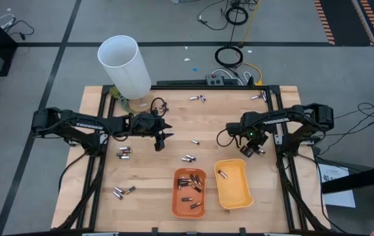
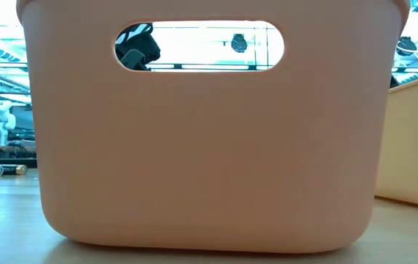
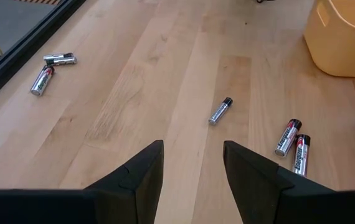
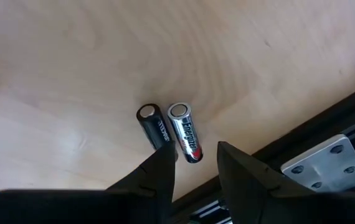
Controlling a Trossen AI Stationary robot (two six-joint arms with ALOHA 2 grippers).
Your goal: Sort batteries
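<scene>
Low in the high view, nearest the table's front edge, an orange rectangular plastic tray (image 1: 189, 192) holds several small dark batteries, and just right of it a yellow rectangular plastic tray (image 1: 234, 183) holds one silvery cell. Three loose cells lie at the lower left of the light wooden tabletop (image 1: 141, 196).

At mid-frame, the left gripper (image 1: 163, 139) hovers over bare wood with its two dark fingers (image 3: 141, 175) spread apart and nothing between them. In the left wrist view a single silvery cylindrical battery (image 3: 220, 110) lies ahead of it, with a pair of silver-and-black cells to one side, near the yellow tray.

The right gripper (image 1: 250, 149) sits at the right of the high view, just above the yellow tray. Its jaws are partly apart and empty; in the right wrist view, a black battery (image 4: 156, 129) and a silver battery (image 4: 185, 131) lie side by side, touching, on the wood just in front of its fingertips (image 4: 165, 163), beside the black frame rail.

Farther back, more cells lie scattered near the top edge, and a tall white tube (image 1: 124, 66) stands at the upper left.
</scene>
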